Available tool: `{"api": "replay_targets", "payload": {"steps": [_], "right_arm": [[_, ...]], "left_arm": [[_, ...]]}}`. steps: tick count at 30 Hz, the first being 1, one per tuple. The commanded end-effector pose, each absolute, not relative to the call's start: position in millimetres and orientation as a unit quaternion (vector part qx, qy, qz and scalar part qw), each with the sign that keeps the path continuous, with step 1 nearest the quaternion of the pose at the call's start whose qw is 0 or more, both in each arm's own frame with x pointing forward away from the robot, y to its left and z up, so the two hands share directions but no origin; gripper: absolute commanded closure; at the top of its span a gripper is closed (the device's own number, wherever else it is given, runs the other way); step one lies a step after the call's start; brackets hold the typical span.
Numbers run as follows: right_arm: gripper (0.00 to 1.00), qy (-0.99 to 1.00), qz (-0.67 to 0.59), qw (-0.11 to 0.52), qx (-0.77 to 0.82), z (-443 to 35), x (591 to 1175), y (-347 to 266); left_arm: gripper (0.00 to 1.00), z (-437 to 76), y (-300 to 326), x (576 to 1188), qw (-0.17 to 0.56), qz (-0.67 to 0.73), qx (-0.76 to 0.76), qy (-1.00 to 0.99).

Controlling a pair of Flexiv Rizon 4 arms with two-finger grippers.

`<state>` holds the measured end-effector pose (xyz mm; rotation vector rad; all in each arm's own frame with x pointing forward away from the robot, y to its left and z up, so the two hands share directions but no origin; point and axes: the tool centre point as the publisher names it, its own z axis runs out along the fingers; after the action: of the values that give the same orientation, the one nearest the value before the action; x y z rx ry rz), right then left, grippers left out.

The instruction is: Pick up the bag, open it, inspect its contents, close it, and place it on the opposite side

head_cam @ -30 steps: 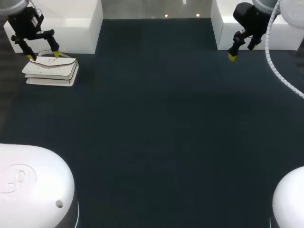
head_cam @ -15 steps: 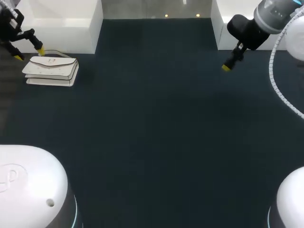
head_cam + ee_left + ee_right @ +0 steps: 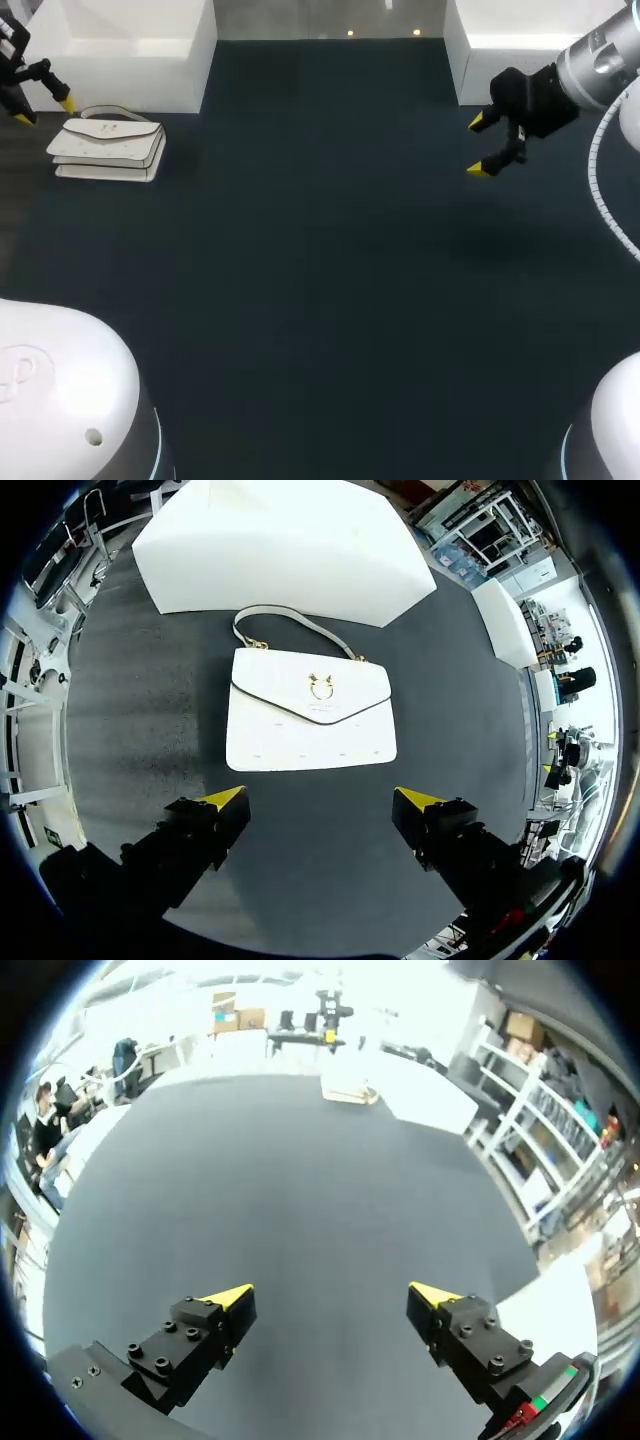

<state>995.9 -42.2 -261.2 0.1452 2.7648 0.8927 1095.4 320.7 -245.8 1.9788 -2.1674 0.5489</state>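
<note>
White bag (image 3: 108, 148) lies flat on the dark counter (image 3: 320, 260) at its far left corner. Its flap faces up, shut under a small gold clasp, and the strap curls toward the white block (image 3: 130, 50) just behind. Left pincer (image 3: 321, 800) hangs just beside it, fingers wide apart and holding nothing. I'd guess it is placed there to drop onto the bag, being the arm on that side. Right pincer (image 3: 478, 146) sits well apart over the counter's right side, fingers also spread and empty, likely ready to help with the flap or receive the bag.
</note>
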Motion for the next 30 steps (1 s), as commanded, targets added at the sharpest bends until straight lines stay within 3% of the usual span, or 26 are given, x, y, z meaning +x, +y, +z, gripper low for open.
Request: {"api": "replay_targets", "payload": {"steps": [1, 30], "right_arm": [[0.00, 0.935, 0.340, 0.096, 0.038, -269.8, 1005.8, -43.7], [0.00, 0.955, 0.293, 0.053, 0.005, -308.8, 1037.3, -22.5]], "left_arm": [[0.00, -250.2, 326.5, 1109.7, 0.111, 0.185, 0.653, -0.726], [0.00, -261.3, 348.6, 1131.0, 0.123, 0.217, 0.643, -0.724]]}}
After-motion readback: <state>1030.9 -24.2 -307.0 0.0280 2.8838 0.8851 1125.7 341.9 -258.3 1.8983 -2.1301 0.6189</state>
